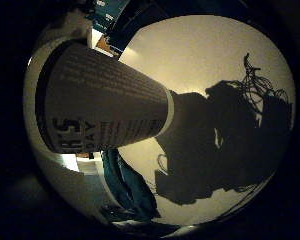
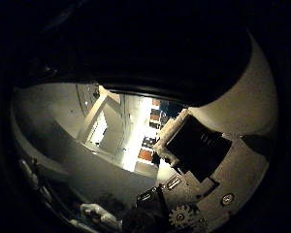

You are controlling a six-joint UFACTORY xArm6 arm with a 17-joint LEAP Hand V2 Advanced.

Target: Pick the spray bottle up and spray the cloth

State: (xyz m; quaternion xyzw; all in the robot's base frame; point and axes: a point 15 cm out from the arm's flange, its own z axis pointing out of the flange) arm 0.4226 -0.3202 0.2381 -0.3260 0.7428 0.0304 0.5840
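The spray bottle (image 1: 102, 107) fills the left half of the little finger side view, so it is very close to the palm. It lies over a pale table (image 1: 200, 55), and a big dark shadow falls on the table at the right. A teal cloth (image 1: 127, 187) shows at the bottom middle, beside the bottle. In the thumb side view, parts of the hand (image 2: 199, 160) show at the lower right. I cannot tell if the fingers are curled round the bottle.

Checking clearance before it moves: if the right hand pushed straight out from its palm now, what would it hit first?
Most likely the spray bottle: its labelled body fills much of the little finger side view, so it sits very close to the palm. Beyond it lies the pale table, though depth is hard to judge.
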